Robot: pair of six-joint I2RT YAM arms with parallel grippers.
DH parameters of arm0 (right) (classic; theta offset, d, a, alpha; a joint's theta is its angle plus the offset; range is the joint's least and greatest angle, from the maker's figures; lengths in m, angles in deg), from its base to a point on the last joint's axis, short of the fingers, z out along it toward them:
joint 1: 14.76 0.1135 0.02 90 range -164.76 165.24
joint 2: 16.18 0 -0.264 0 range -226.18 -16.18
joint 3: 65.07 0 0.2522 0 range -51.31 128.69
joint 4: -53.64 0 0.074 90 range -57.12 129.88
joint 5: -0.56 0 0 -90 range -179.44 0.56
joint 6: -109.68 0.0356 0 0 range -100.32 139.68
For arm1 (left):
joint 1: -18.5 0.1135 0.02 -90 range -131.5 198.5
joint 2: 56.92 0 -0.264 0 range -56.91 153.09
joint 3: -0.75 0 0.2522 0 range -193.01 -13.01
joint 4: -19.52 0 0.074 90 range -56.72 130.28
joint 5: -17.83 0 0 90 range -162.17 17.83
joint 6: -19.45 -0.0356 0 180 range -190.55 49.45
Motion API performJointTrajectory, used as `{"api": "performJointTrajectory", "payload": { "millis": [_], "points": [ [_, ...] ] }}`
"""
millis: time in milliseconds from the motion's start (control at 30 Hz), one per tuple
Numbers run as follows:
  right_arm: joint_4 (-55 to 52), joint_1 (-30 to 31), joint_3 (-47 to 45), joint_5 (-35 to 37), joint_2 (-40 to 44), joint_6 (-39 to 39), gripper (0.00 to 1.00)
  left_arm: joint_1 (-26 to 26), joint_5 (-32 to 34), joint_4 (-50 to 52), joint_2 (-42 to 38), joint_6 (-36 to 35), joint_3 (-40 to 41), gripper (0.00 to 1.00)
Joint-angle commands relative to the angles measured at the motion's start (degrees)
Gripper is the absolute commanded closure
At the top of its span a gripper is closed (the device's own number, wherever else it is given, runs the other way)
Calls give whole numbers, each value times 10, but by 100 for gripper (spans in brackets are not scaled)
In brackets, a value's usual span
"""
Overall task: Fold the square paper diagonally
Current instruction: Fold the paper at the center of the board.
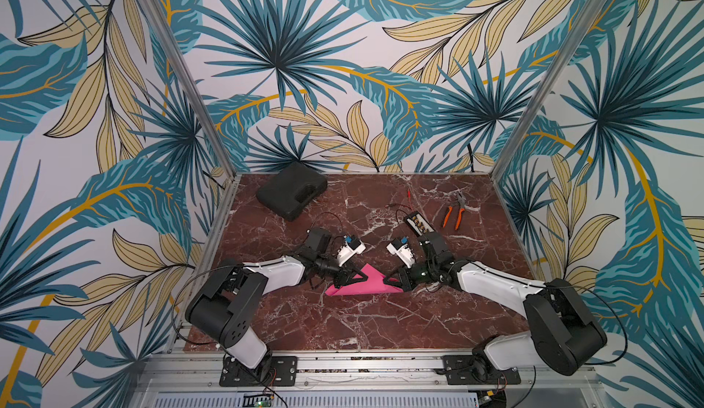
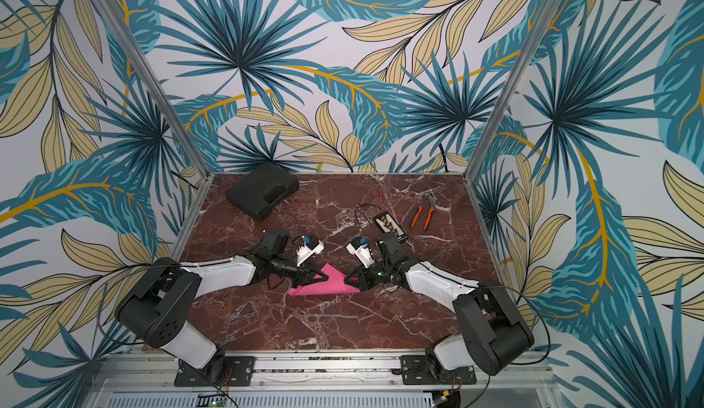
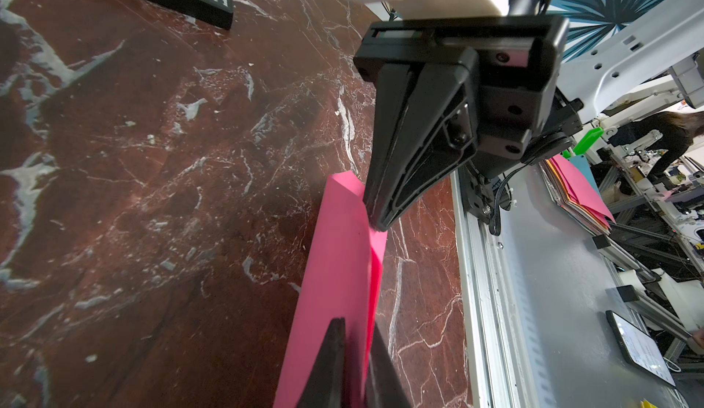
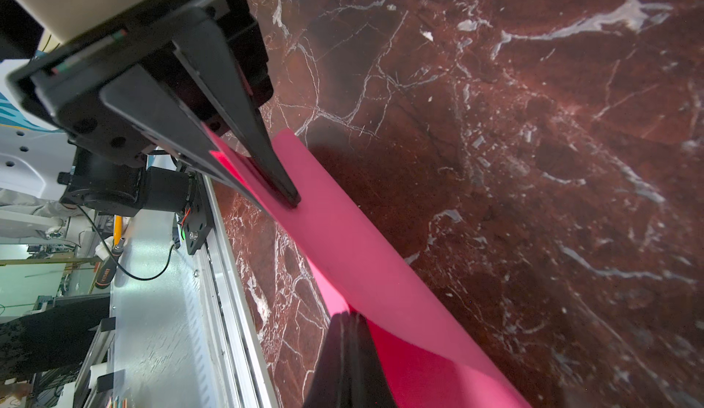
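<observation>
A red-brown marble tabletop point(image 1: 343, 322) veined in white lies between walls of wallpaper point(image 1: 289, 44) printed with teal and tan leaves, and aluminium posts point(image 1: 183, 74) rise at its far corners. A black moulded case point(image 1: 291, 195) lies at the far left in both top views. Toward the far right, orange-handled pliers point(image 1: 453, 214) point their head at the back wall, near a black terminal board point(image 1: 418, 224) with thin red and dark leads point(image 1: 408, 192) beside it. Past the front rail, the left wrist view shows a stack of coloured sheets point(image 3: 575, 192), a dark tablet point(image 3: 640, 349) and a person in dark clothes point(image 3: 663, 135) — the right wrist view, an orange-and-black tool handle point(image 4: 106, 272)
</observation>
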State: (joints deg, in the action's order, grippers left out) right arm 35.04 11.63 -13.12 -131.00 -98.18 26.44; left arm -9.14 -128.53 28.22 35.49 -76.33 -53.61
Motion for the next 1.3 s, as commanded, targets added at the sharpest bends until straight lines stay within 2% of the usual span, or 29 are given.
{"api": "performJointTrajectory", "payload": {
  "millis": [0, 833, 1267],
  "points": [
    [-12, 0, 12, 3, -2, -13, 100, 3, -4, 4, 8, -6, -16, 87],
    [-46, 0, 23, 6, -11, -35, 100, 3, -1, 13, 11, -7, -20, 87],
    [-32, 0, 22, 3, -5, -29, 100, 3, 1, 17, 15, -6, -22, 87]
  ]
}}
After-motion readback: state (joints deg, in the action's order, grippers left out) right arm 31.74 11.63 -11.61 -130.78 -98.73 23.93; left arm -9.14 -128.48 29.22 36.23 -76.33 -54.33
